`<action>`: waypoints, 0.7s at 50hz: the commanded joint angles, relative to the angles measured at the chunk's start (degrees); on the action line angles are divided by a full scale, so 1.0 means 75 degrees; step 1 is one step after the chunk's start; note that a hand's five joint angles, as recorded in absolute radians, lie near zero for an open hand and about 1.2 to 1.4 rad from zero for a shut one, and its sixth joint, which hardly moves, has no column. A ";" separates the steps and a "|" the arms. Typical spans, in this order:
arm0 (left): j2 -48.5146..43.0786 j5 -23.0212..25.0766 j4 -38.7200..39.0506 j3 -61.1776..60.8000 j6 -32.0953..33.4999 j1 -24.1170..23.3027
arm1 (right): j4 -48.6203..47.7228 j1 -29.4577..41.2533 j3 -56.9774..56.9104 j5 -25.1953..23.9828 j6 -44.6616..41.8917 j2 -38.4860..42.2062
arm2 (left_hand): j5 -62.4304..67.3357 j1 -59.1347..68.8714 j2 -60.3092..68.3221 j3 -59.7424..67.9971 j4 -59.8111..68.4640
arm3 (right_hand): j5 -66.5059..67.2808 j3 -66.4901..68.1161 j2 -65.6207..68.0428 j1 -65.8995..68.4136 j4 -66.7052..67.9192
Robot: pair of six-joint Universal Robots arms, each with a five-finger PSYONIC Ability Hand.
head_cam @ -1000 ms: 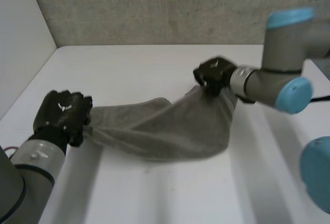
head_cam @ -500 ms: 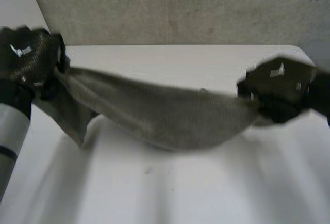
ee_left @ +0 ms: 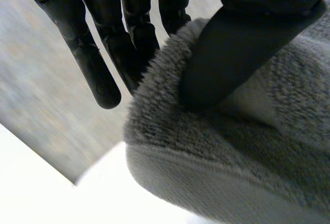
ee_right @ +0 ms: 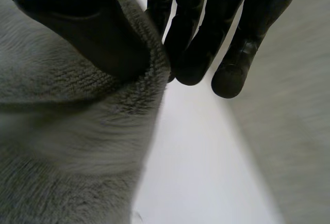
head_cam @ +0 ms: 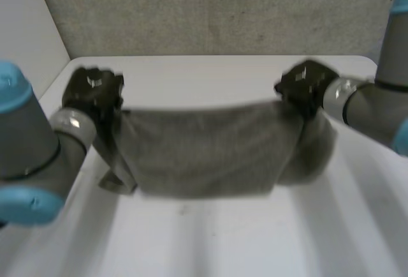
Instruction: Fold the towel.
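towel (head_cam: 204,149): stretched between both hands over the counter (head_cam: 210,245) middle, long axis parallel to its far edge, lower edge seemingly resting on it | left hand (head_cam: 94,89): thumb pinches left upper corner against fingers | right hand (head_cam: 306,85): pinches right upper corner likewise | next, judged: both hands carry the held edge toward the near edge

1. The towel (head_cam: 204,149) is a plain mid grey all over.
2. The left hand (head_cam: 94,89) and the right hand (head_cam: 305,85) are black, with small pale marks on their backs.
3. The table (head_cam: 210,239) is white.
4. The left arm (head_cam: 32,156) and the right arm (head_cam: 376,111) are grey with light-blue caps.
5. The back wall (head_cam: 223,9) is mottled grey.
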 commanded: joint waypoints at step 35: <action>-0.0928 0.0087 0.4153 -0.3660 0.1025 0.0686 | -0.1800 0.0739 0.4716 -0.0939 0.0446 -0.0098 | -0.1369 -0.1263 -0.1611 -0.1630 -0.1640 | 0.0398 0.0436 0.0628 0.0603 0.0433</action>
